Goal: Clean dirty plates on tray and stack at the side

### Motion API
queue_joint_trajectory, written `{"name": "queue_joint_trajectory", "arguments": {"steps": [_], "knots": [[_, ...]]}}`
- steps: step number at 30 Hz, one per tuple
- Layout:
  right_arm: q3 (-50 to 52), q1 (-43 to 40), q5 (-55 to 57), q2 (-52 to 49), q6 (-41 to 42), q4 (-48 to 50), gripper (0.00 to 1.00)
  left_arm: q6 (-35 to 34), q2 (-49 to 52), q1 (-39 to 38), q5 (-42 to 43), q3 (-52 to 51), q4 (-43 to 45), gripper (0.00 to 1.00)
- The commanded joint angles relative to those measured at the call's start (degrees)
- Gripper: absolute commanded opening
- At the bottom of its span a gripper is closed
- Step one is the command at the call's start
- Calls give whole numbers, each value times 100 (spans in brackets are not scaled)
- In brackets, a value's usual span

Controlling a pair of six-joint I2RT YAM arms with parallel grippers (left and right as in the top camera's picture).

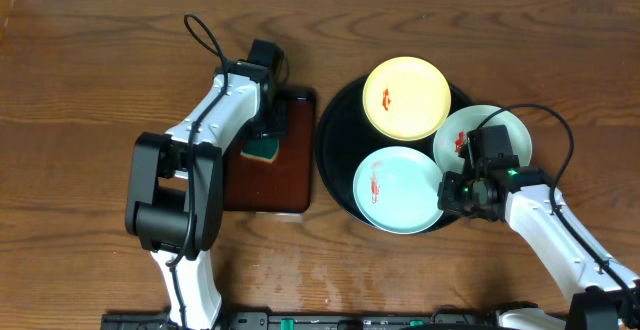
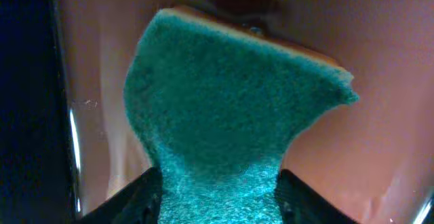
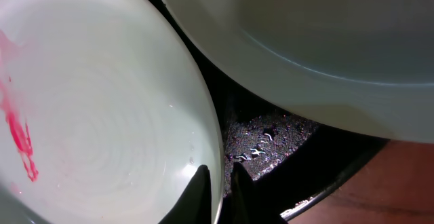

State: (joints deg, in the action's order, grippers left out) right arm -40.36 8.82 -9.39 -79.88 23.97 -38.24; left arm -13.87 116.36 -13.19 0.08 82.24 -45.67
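Observation:
Three plates lie on the round black tray: a pale yellow plate at the back, a mint-white plate at the front and a second mint-white plate at the right. Each bears a red smear. My right gripper is shut on the right rim of the front mint-white plate; the other mint-white plate is just behind it. My left gripper is part open around a green sponge over the brown rectangular tray; the sponge also shows in the overhead view.
The brown rectangular tray sits left of the black tray, nearly touching it. Brown wood-grain tabletop surrounds both. The arms' cables loop above the left arm and over the right plate.

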Motion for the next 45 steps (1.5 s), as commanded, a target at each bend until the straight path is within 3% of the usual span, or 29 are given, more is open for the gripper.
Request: {"name": "queue_joint_trajectory", "arguments": {"steps": [1, 6, 9, 29, 34, 39, 45], "knots": [[35, 66, 17, -7, 42, 13, 12, -116, -103, 190, 256, 83, -52, 59], [35, 66, 17, -7, 42, 13, 14, -103, -103, 560, 1410, 83, -52, 58], [35, 66, 17, -7, 42, 11, 14, -96, -105, 658, 1587, 83, -72, 58], [35, 66, 22, -7, 20, 11, 16, -81, -101, 431, 1161, -264, 243, 58], [35, 66, 37, -7, 20, 9, 16, -83, -101, 271, 586, -275, 291, 47], [35, 66, 37, -7, 20, 11, 15, -83, -101, 271, 568, -278, 291, 31], [35, 59, 37, -7, 17, 46, 18, -83, -140, 278, 568, -260, 267, 31]]}}
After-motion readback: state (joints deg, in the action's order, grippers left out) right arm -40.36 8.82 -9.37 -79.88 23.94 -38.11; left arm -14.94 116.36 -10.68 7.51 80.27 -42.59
